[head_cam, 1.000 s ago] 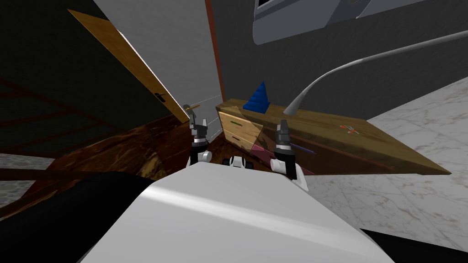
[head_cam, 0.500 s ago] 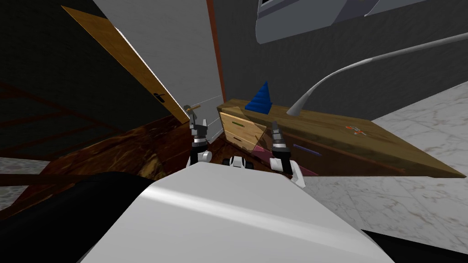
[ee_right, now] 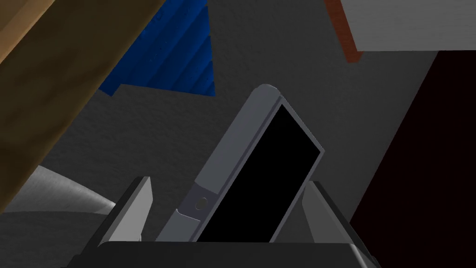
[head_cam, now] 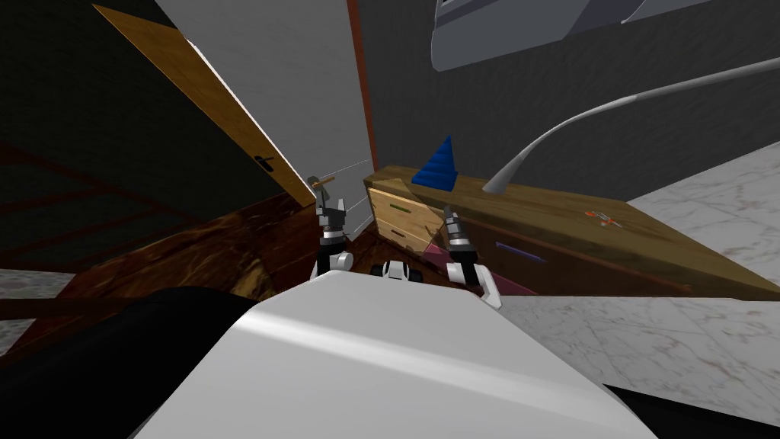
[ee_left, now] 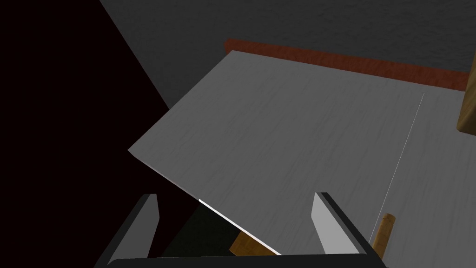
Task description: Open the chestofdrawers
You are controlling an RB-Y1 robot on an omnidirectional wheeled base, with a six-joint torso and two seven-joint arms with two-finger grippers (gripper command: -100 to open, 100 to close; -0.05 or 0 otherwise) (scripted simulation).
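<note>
The chest of drawers is a long, low wooden piece with a brown top, right of centre in the head view. Its dark front carries a purple handle. Its light wood face has two small handles. My right gripper hovers in front of the edge between those two faces, open, touching nothing. In the right wrist view, my right gripper has its fingers apart, and the chest's top edge shows at the upper left. My left gripper is open, to the left, near a white door panel.
A blue ridged cone stands on the chest's top; a grey curved lamp arm bends over it. A grey-framed black screen hangs on the dark wall. An open wooden door stands at the left. Marble floor lies at the right.
My right gripper has swung left across the chest's dark front toward the light wood face. The head view has shifted slightly. The left arm has stayed put.
</note>
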